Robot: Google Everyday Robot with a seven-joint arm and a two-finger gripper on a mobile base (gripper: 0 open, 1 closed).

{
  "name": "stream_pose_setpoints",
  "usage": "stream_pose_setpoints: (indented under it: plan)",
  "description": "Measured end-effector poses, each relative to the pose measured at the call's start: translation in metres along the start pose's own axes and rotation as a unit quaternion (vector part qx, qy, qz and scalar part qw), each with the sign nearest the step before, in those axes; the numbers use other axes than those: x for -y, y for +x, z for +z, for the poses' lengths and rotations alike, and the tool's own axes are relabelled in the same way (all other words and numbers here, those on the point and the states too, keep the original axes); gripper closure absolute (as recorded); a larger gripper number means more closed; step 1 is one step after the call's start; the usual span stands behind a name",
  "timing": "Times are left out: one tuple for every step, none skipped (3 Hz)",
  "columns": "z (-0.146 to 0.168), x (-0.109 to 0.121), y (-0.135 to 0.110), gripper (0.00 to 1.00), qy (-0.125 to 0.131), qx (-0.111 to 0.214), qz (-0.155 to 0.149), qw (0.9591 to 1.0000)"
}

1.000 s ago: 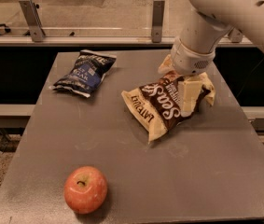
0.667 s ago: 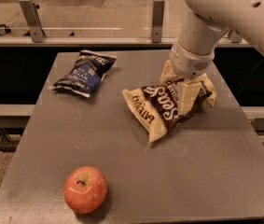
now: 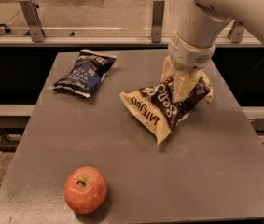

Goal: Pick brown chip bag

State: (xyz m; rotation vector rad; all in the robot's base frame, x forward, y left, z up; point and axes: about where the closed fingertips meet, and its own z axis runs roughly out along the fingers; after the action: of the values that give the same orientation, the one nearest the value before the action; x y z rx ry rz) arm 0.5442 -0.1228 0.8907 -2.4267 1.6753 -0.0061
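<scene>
The brown chip bag [image 3: 162,107] lies right of the table's middle, dark brown with cream ends and white lettering. Its right end is lifted and crumpled, while its left cream end rests on the table. My gripper [image 3: 176,84] comes down from the white arm [image 3: 194,36] onto the bag's right part. Its cream fingers [image 3: 184,85] are closed on the bag, one on each side of it.
A smaller dark blue bag [image 3: 85,72] lies at the back left of the grey table [image 3: 215,171]. A red apple [image 3: 85,189] sits near the front left edge. A railing with metal posts [image 3: 157,14] runs behind the table.
The arm and gripper have shifted only slightly. The brown bag's gripped end has bunched up a little more; its left end stays on the table.
</scene>
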Motion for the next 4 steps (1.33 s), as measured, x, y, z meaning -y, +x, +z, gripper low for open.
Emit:
stream_pose_setpoints:
  plan:
    - [-0.026,0.004,-0.003,1.00,0.014,0.015,0.000,0.9998]
    - [-0.058,0.010,-0.004,1.00,0.029,0.053,0.010,0.9981]
    - [-0.088,0.023,-0.004,1.00,0.053,0.105,0.025,0.9927]
    - [-0.123,0.040,-0.010,1.00,0.092,0.165,0.032,0.9815]
